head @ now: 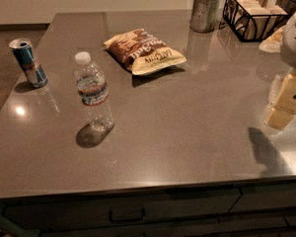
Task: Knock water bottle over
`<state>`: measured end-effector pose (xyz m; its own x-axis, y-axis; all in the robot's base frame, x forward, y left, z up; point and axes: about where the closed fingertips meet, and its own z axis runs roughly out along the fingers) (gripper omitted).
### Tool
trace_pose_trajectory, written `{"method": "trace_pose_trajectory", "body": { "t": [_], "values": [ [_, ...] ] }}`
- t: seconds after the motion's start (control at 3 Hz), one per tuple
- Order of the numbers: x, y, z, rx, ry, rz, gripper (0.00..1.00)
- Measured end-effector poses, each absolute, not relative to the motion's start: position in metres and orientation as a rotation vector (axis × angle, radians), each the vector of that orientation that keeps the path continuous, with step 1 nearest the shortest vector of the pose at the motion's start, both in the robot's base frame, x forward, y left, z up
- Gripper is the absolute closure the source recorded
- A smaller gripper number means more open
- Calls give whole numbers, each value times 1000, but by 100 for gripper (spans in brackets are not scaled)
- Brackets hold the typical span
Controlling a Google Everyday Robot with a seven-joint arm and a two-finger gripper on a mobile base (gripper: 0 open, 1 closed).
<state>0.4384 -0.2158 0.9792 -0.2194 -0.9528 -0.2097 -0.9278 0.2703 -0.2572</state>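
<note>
The water bottle [92, 94] stands upright on the left part of the grey countertop [187, 132]. It is clear ribbed plastic with a white cap and a red, white and blue label band. My gripper [290, 97] shows as yellowish parts below a white arm piece at the far right edge, well above the counter. It is far to the right of the bottle and touches nothing.
A slim blue-and-silver can [28, 62] stands left of the bottle near the counter's left edge. A yellow-brown chip bag [144, 51] lies behind the bottle. A metal cup [205, 11] and a black wire basket [254, 15] stand at the back right. Drawers [126, 212] run below the front edge.
</note>
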Motion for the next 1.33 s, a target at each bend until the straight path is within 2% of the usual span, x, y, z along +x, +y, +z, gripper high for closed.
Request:
{"method": "trace_pose_trajectory", "body": {
  "t": [0.67, 1.33],
  "values": [
    [443, -198, 976, -1743, 2192, -78, 0],
    [466, -104, 964, -1727, 2041, 143, 0]
  ]
}}
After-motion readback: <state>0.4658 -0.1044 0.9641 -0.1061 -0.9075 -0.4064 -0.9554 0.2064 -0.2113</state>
